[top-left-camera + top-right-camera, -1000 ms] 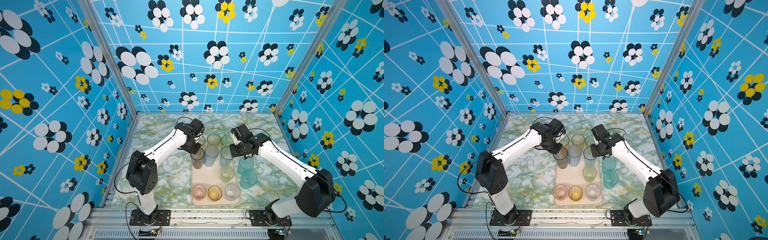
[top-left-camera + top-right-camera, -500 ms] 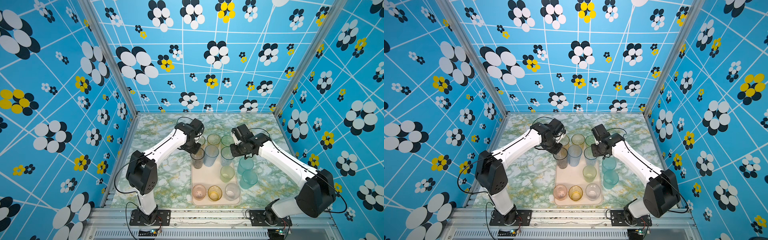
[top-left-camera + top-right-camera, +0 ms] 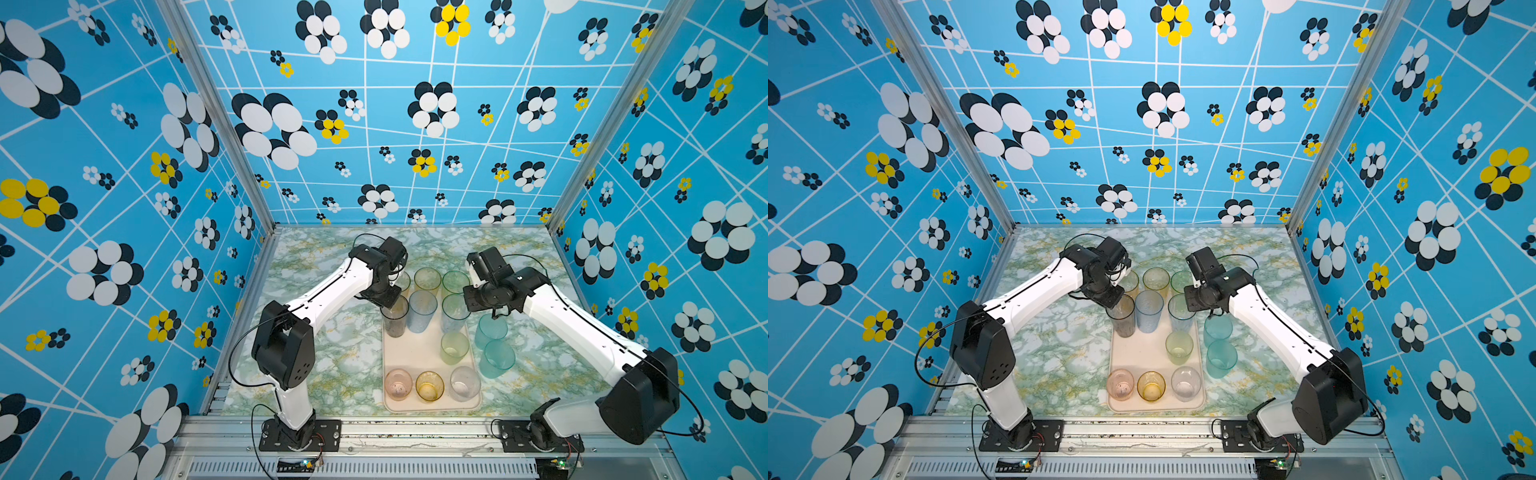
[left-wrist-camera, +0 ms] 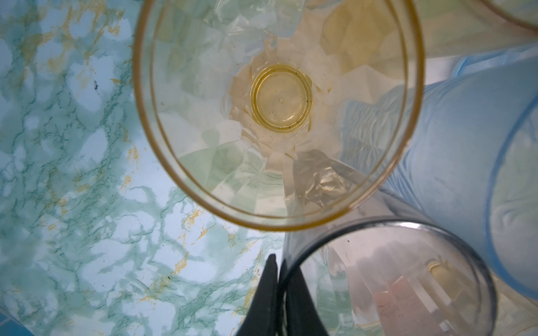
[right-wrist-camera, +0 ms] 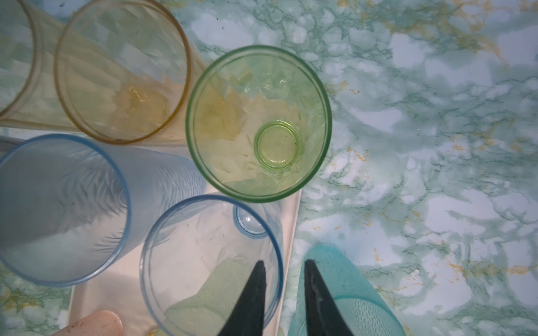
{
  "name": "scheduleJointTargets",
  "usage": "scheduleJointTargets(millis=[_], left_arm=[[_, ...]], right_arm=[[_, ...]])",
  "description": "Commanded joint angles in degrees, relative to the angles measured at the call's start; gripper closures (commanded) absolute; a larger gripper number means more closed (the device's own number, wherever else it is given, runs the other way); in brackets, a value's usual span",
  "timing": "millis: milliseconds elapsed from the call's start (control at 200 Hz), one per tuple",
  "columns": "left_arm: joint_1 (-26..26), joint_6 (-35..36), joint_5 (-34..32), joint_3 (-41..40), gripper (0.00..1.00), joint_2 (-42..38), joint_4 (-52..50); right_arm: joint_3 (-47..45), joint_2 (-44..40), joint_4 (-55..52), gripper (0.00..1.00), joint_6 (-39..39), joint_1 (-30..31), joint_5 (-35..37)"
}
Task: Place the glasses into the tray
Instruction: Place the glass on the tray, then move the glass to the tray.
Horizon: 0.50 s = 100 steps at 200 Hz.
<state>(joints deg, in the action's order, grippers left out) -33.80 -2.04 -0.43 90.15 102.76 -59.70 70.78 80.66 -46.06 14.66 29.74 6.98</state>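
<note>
The cream tray (image 3: 415,353) holds several glasses. A tall grey glass (image 3: 395,319) stands at its left edge, and my left gripper (image 4: 278,261) is shut on its rim (image 4: 294,256), one finger inside and one outside. My right gripper (image 5: 283,264) is open astride the rim of a tall clear blue-rimmed glass (image 5: 209,261) on the tray's right side, with a gap on both sides of the rim. Two teal glasses (image 3: 491,328) (image 3: 496,358) stand on the table just right of the tray. One teal glass (image 5: 349,291) is right beside my outer right finger.
A frosted blue glass (image 3: 422,309) stands between the two gripped ones. Amber (image 4: 279,116), yellow (image 3: 427,278) and green (image 5: 259,122) glasses crowd the tray's far end. A yellow-green (image 3: 454,347), pink (image 3: 398,384), amber (image 3: 429,385) and clear glass (image 3: 464,383) stand nearer the front. Patterned walls enclose the marbled table (image 3: 324,340).
My right gripper's jaws have parted and let go of the blue-rimmed glass's rim. The right arm has risen slightly; the left has stayed nearly still and keeps its grip.
</note>
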Motion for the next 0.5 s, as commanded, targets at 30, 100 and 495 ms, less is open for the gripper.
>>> scheduleJointTargets(millis=[30,100,495], left_arm=[[0.40,0.63,0.20,-1.54,0.90,1.21,-0.88],[0.40,0.55,0.18,-1.61,0.90,1.20,-0.81],[0.33,0.72,0.23,-1.38,0.90,1.25,-0.50]], right_arm=[[2.71,-3.27,-0.45,0.74,-0.22,0.45,-1.81],[3.41,-3.67,-0.50,0.74,-0.73,1.20,-4.00],[9.05,4.44,-0.87,0.76,-3.36,7.53,-9.56]])
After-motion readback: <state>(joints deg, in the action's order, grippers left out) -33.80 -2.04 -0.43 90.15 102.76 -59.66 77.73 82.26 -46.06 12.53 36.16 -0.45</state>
